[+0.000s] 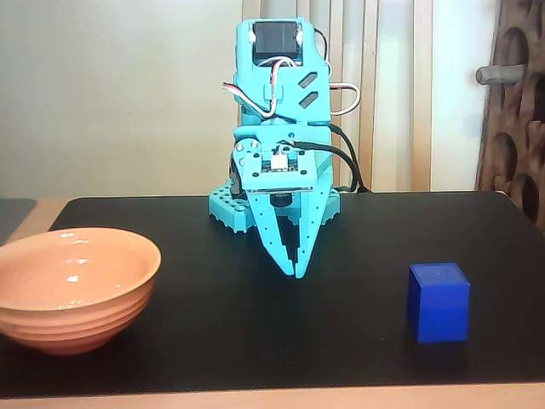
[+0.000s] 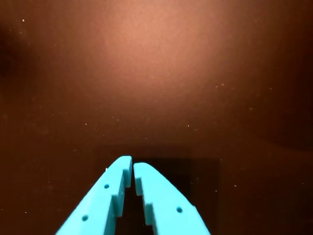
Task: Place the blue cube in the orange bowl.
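The blue cube [image 1: 438, 302] stands on the black table mat at the right front in the fixed view. At the left front edge sits the orange bowl [image 1: 72, 287], upright with nothing in it. My turquoise gripper [image 1: 298, 274] hangs point-down over the middle of the mat, between the two and touching neither, its fingers closed together on nothing. In the wrist view the gripper [image 2: 132, 164] shows only dark mat beneath its tips; cube and bowl are out of that view.
The arm's turquoise base [image 1: 232, 207] sits at the back centre of the black mat [image 1: 255, 341]. A curtain and a carved wooden panel [image 1: 515, 102] stand behind the table. The mat's front edge runs close under bowl and cube.
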